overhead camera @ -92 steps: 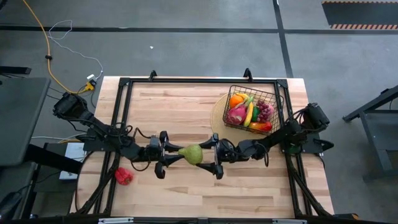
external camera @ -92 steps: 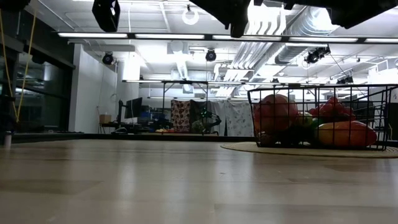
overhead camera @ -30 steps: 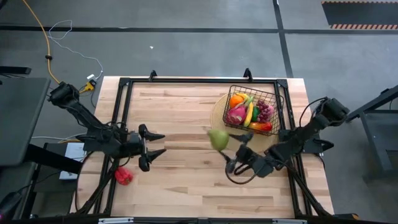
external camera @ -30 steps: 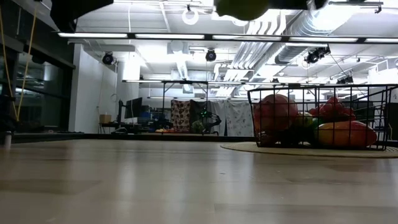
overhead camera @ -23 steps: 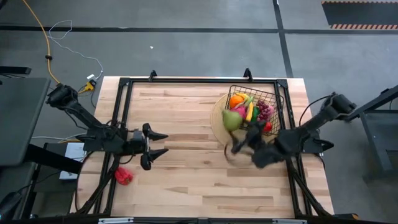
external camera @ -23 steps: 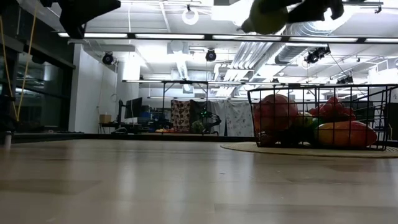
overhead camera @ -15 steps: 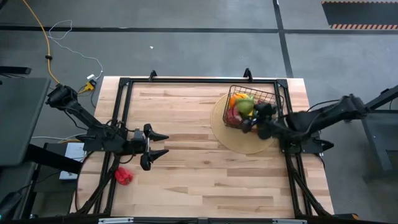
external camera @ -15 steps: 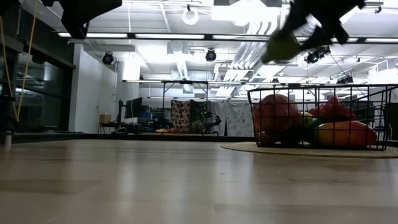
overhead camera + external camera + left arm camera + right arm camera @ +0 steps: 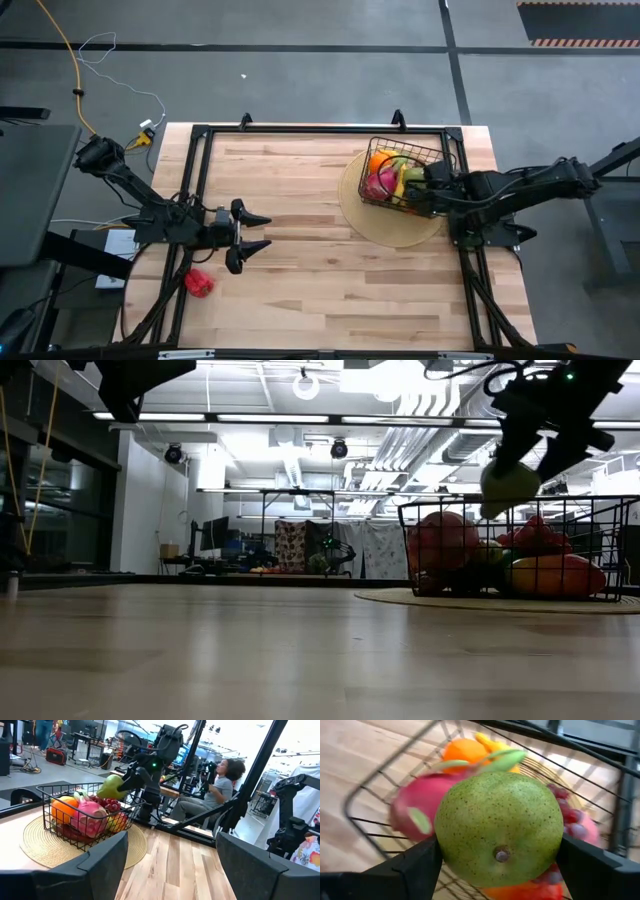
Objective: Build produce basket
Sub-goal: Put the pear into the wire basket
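The right gripper [image 9: 424, 183] is at the right of the overhead frame, over the basket [image 9: 404, 178], its fingers clamped on a green pear [image 9: 499, 829] held just above the fruit already inside: a dragon fruit [image 9: 418, 806], an orange [image 9: 466, 751], a banana [image 9: 396, 178] and grapes [image 9: 569, 815]. The basket stands on a round tan mat [image 9: 385, 221] on the counter [image 9: 300, 250]. The left gripper [image 9: 248, 235] hangs at centre-left over bare counter, fingers apart and holding nothing. A red pepper [image 9: 199, 283] lies at the counter's lower left edge, well apart from the basket.
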You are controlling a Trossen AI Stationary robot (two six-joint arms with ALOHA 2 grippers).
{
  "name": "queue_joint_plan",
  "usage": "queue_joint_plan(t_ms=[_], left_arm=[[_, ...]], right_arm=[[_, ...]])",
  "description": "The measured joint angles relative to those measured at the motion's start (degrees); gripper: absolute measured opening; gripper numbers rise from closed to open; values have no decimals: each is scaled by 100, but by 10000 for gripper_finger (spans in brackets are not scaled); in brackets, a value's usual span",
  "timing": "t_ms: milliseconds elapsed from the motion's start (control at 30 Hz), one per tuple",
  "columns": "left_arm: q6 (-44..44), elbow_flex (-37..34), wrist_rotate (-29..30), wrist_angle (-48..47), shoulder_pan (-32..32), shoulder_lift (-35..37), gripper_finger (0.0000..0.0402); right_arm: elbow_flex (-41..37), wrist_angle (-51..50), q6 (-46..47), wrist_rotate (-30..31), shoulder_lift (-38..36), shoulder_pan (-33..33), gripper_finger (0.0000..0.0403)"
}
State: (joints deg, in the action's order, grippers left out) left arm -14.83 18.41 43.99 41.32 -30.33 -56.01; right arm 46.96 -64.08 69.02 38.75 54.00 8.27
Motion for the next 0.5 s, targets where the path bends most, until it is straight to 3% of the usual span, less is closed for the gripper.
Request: queue_joint_plan(t_ms=[333,500], left_arm=[[0,0,15,0,0,0,292],[0,0,13,0,0,0,292]], right_arm=[[0,350,-511,-984,0,0,323],[0,245,-803,-1028,0,0,324]])
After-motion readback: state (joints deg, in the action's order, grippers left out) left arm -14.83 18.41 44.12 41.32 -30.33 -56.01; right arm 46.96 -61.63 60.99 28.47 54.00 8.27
